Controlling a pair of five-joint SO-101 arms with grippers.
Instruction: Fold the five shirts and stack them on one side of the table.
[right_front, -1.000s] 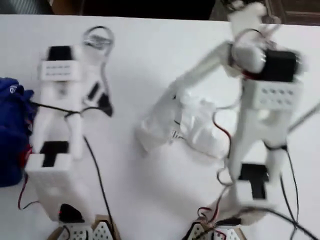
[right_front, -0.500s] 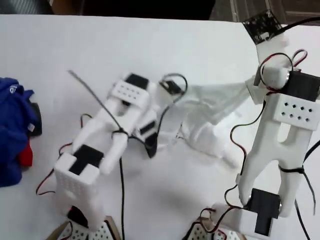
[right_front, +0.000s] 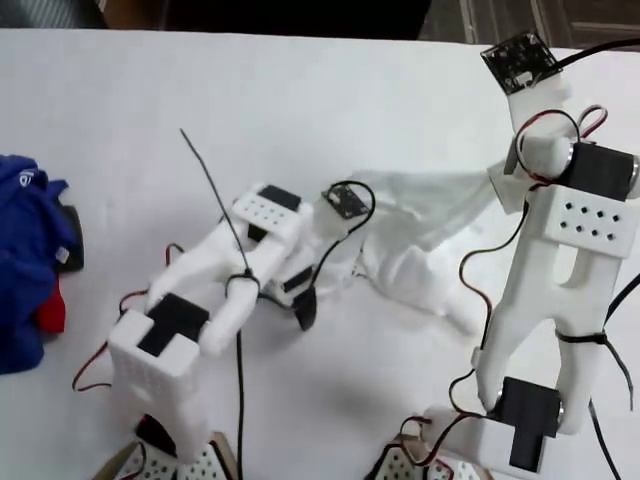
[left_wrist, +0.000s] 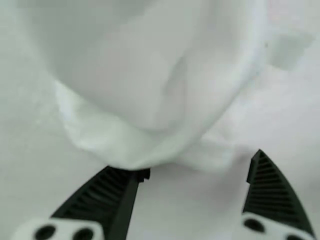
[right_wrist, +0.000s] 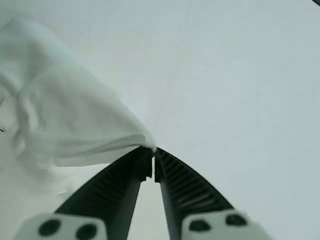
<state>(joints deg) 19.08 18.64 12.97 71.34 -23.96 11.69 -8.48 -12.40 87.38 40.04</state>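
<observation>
A crumpled white shirt lies on the white table near the middle. My right gripper is shut on one corner of the white shirt and holds it stretched up toward the table's right side; in the high view that right gripper sits at the shirt's right end. My left gripper is open, its black fingers on either side of a folded edge of the white shirt. From above, the left gripper is at the shirt's left end.
A pile of blue cloth with a red piece beside it lies at the table's left edge. Wires trail from both arms over the table. A dark floor lies beyond the far edge.
The left arm has swung from the table's left side over to the shirt's left end. The right arm has pulled the shirt corner out to the right, stretching the cloth.
</observation>
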